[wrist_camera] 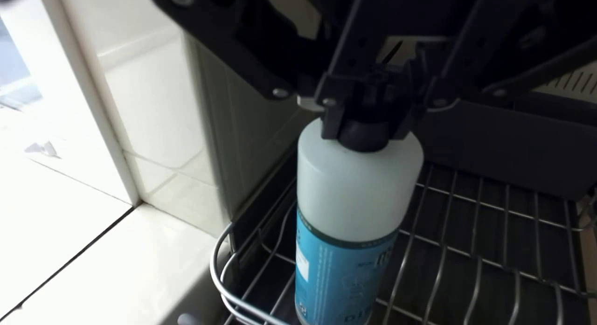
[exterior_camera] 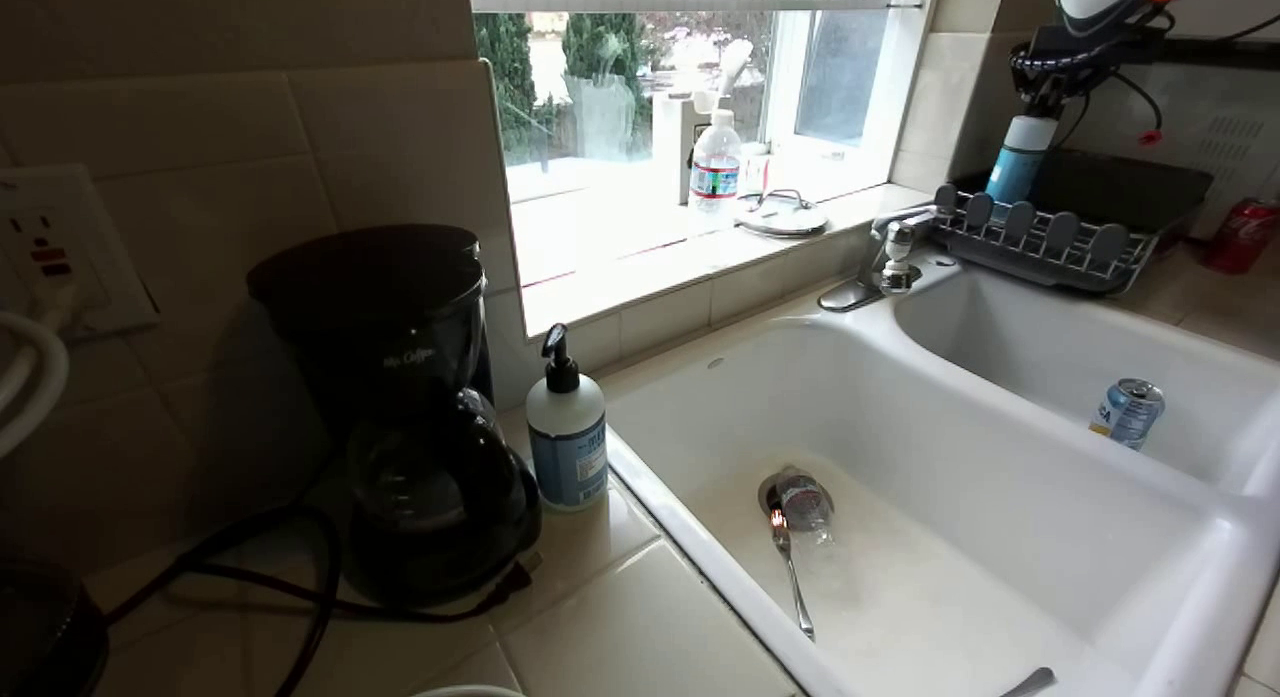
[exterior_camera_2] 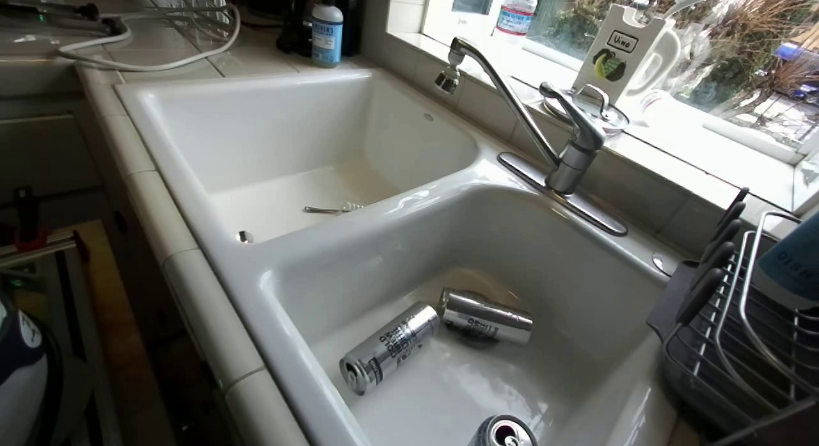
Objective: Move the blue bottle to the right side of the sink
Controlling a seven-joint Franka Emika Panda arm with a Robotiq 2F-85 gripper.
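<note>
The blue bottle (wrist_camera: 343,273) has a pale shoulder, a teal label and a black top. My gripper (wrist_camera: 367,129) is shut on that black top, one finger on each side, in the wrist view. In an exterior view the blue bottle (exterior_camera: 1018,162) hangs slightly tilted below my gripper (exterior_camera: 1043,109), at the dish rack. Only part of the blue bottle (exterior_camera_2: 790,267) shows in an exterior view, behind the rack's wires. I cannot tell whether its base touches the rack. The white double-basin sink (exterior_camera: 1000,477) also shows in an exterior view (exterior_camera_2: 384,219).
The dish rack (exterior_camera: 1110,247) stands beside the smaller basin. A chrome faucet (exterior_camera_2: 576,158) rises at the sink's back. Cans (exterior_camera_2: 390,347) lie in that basin. A pump bottle (exterior_camera: 568,467) stands at the far end. A red can (exterior_camera: 1240,239) stands beyond the rack.
</note>
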